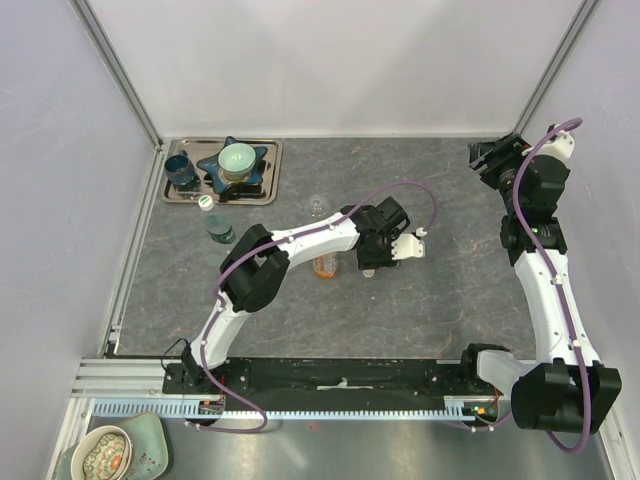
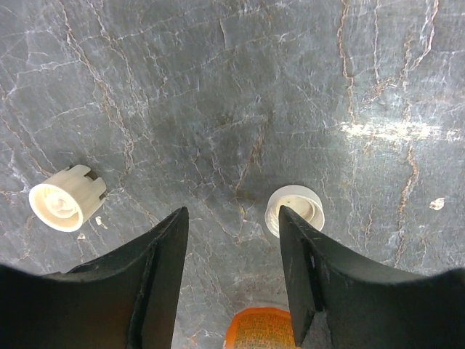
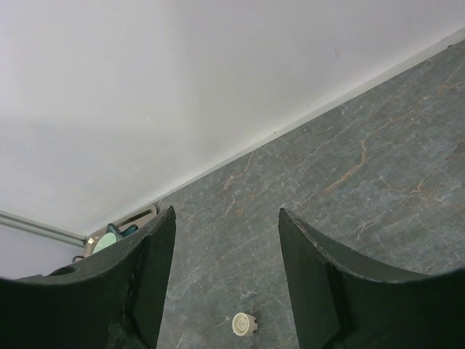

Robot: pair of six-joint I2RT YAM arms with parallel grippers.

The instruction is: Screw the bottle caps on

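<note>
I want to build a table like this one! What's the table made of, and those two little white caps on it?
The table looks like dark grey stone, or a sheet printed like stone: pale and rusty veins cross it, with a soft shine. Which one, I cannot tell. The notched cap and the plain cap look like cream plastic, smooth and matte.

— Top view?
— Fixed high behind the arm bases (image 1: 190,378), looking down on the whole tabletop (image 1: 440,300).
— Left wrist?
— Very near, facing straight down past the left pincer (image 2: 232,212); shares the orange bottle (image 2: 258,329), mid-frame from above.
— Right wrist?
— Raised, slanting past the right pincer (image 3: 227,212) toward the back wall (image 3: 182,87); shares the tray (image 1: 268,180), upper left from above.
</note>
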